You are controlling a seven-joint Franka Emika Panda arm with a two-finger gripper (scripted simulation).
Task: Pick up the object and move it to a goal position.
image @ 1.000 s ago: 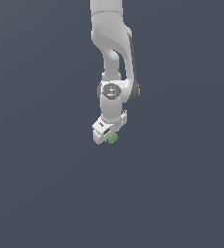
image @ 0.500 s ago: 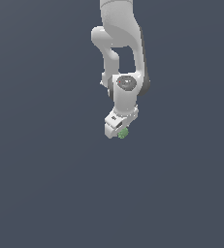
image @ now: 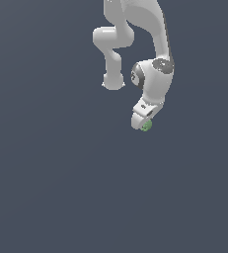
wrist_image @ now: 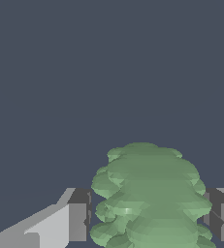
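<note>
Since a second back, the arm (image: 135,29) had swung toward the exterior view's right, elbow bent, wrist pointing down. Gripper (image: 144,123) was clamped on the green ball (wrist_image: 150,198), right of frame center.

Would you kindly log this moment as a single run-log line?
phase: carry | pincer: shut on green ball | ball: between both fingers | goal marker: not visible

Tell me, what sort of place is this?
Likely a computer simulation, not a real room: a flat, featureless grey backdrop, a smooth white arm, and a blocky green ball in its pincer.
</note>
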